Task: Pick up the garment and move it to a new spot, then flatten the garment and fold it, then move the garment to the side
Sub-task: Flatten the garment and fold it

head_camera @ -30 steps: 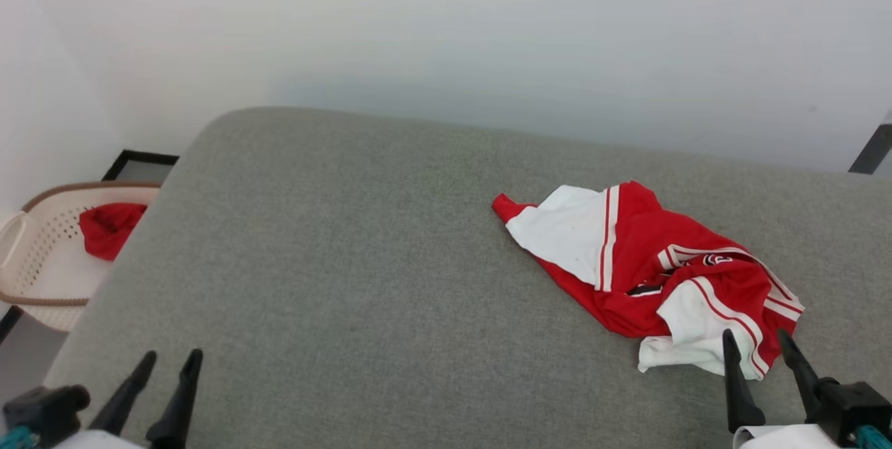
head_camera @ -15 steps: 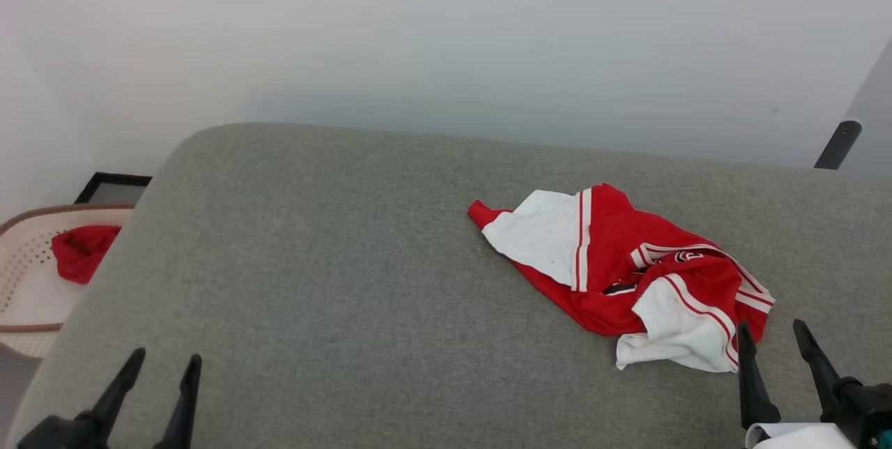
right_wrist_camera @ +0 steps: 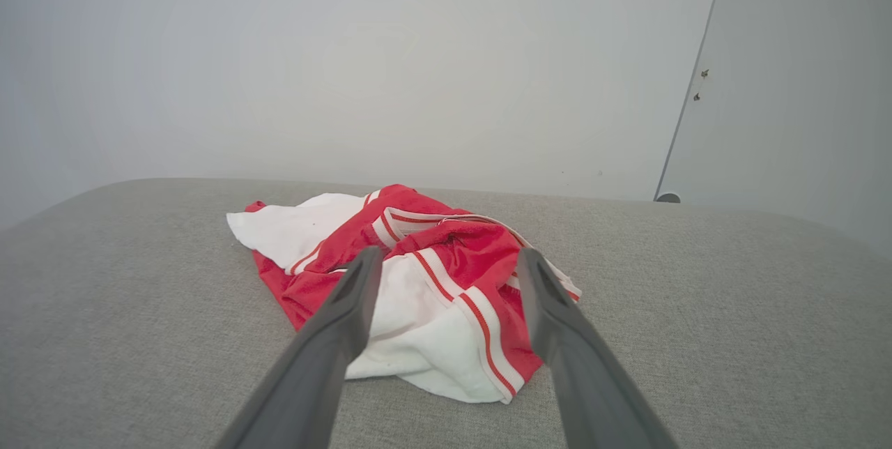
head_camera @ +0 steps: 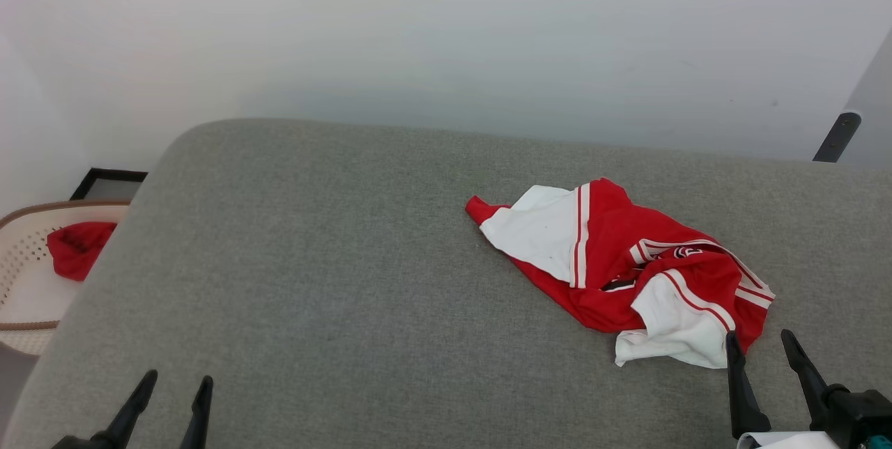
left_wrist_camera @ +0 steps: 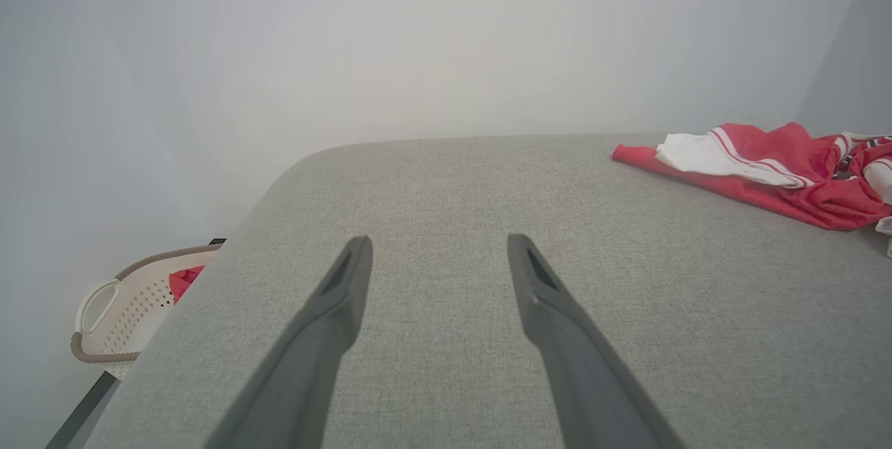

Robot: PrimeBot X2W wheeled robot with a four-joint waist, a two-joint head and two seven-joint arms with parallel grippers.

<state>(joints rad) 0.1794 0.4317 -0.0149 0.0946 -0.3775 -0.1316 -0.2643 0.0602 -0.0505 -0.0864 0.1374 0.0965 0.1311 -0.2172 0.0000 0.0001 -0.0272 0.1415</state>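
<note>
The garment (head_camera: 620, 268), a red T-shirt with white sleeves and red-white striped trim, lies crumpled on the grey cushioned surface (head_camera: 348, 282), right of centre. It also shows in the left wrist view at the far right (left_wrist_camera: 766, 163) and in the right wrist view (right_wrist_camera: 418, 282). My right gripper (head_camera: 759, 346) stands open just in front of the garment's near white sleeve, and its fingers frame that sleeve (right_wrist_camera: 446, 257) without closing on it. My left gripper (head_camera: 176, 387) is open at the lower left, over bare grey fabric (left_wrist_camera: 439, 247), far from the garment.
A cream perforated basket (head_camera: 28, 275) sits on the floor off the surface's left edge, with a plain red cloth (head_camera: 73, 254) inside. A white wall runs behind. A dark post (head_camera: 833, 135) stands at the far right. The surface's rounded left corner drops off near the basket.
The head camera has shifted, so the whole scene slid left in the picture. Both grippers stay open. The garment lies as before.
</note>
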